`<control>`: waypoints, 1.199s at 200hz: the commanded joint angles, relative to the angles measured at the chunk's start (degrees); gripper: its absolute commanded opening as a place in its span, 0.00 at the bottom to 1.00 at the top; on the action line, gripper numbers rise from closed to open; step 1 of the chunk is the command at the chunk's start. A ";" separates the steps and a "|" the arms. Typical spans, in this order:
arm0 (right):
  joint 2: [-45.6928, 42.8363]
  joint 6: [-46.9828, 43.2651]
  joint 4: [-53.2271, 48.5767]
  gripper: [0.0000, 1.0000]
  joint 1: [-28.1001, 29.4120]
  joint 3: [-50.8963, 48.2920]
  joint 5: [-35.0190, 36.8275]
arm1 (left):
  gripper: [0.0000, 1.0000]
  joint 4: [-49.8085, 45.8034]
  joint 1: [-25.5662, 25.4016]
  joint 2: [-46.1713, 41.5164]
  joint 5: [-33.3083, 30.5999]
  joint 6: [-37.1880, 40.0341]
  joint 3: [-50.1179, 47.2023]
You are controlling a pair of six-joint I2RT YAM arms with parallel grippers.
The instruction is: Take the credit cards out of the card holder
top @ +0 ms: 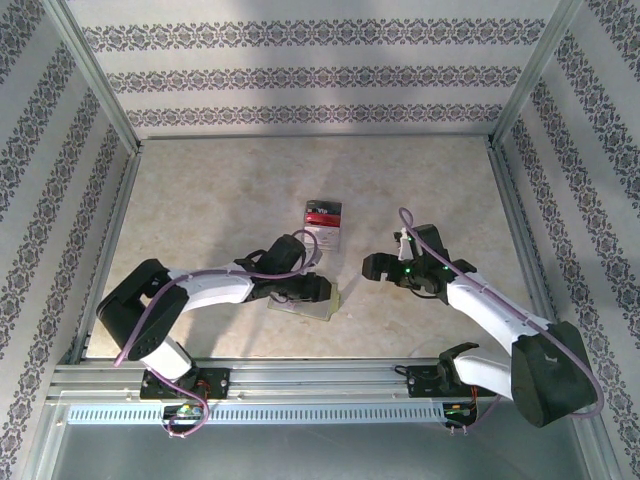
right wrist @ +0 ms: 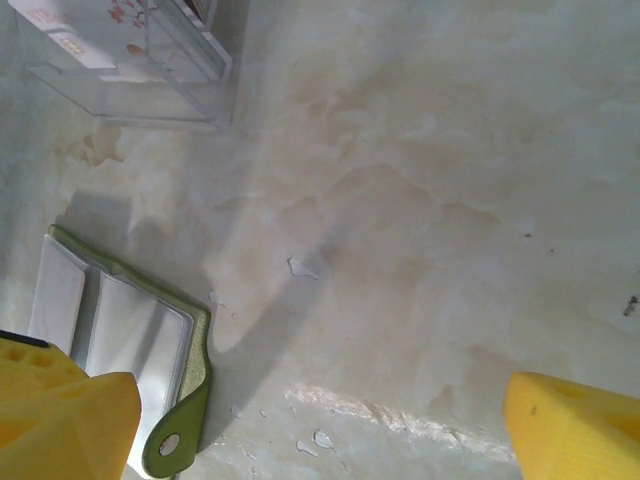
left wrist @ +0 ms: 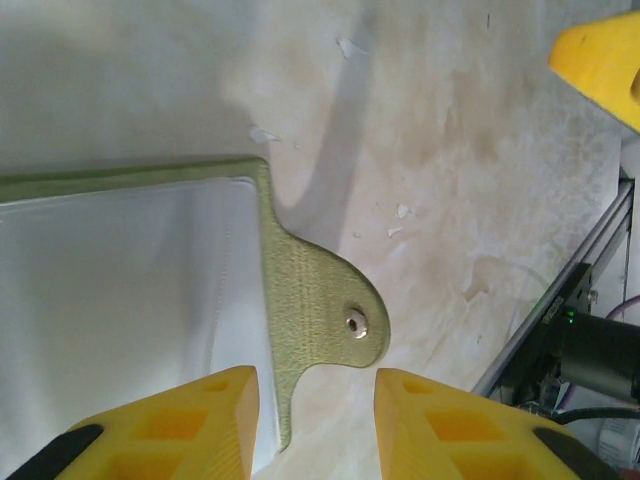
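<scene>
We see the card holder (top: 300,310) lying open and flat on the table (top: 200,220), near the middle and toward the near edge. In the left wrist view its pale translucent pocket (left wrist: 120,320) is bordered in olive green, and a rounded green snap tab (left wrist: 330,310) sticks out from one side, flat on the table. The right wrist view shows two pockets side by side with the same tab at the corner. Whether credit cards sit behind that cloudy film we cannot tell.

The left gripper (top: 328,292) is directly over the holder. Its jaws are spread and grip nothing, and the edge of the tab runs down between the yellow fingers (left wrist: 170,425). We cannot tell whether they touch the holder.

The right gripper (top: 370,268) sits to the right of the holder, clear of it. Its jaws are wide apart and empty, with bare table between the yellow fingertips (right wrist: 575,425). One of its yellow fingers also shows at the edge of the left wrist view.

Just beyond the holder, on the far side, sits a clear plastic tray (top: 323,222) with red-and-white contents.
</scene>
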 commanded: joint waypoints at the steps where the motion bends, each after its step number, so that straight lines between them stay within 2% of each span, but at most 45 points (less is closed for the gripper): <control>1: -1.89 1.35 1.68 0.93 -1.61 -1.18 -3.33 | 0.36 3.85 -1.76 1.05 2.02 -0.44 1.94; 31: -2.81 3.23 4.01 0.93 -3.92 -2.31 -6.73 | 0.36 7.12 -3.47 0.92 5.74 -1.52 3.50; 50: -3.08 4.89 5.73 0.93 -4.77 -2.80 -8.81 | 0.37 13.10 -3.80 -0.19 9.05 -4.18 2.79; 62: -3.02 6.04 6.76 0.90 -4.79 -2.66 -10.26 | 0.37 15.64 -3.65 -2.14 9.05 -5.17 1.80; 94: -1.85 12.22 9.07 0.80 -3.30 -1.23 -13.75 | 0.33 6.08 -0.06 -10.12 3.70 -1.77 0.02; 118: 0.19 15.96 11.17 0.77 3.49 1.41 -11.24 | 0.29 -1.02 6.27 -16.60 1.43 -0.52 -3.64; 145: 5.18 23.63 18.78 0.70 14.08 3.35 -5.48 | 0.23 -3.93 16.11 -21.52 4.05 -2.06 -9.51; 165: 10.31 28.71 24.01 0.69 21.34 5.10 -0.56 | 0.20 -6.34 20.61 -22.26 5.68 -0.60 -11.23; 198: 18.51 34.63 28.62 0.66 28.99 7.92 5.80 | 0.13 -6.92 22.78 -18.85 8.50 1.62 -11.36; 240: 25.91 37.85 27.51 0.61 32.54 10.92 7.97 | 0.07 -5.13 22.79 -12.81 8.85 3.31 -10.41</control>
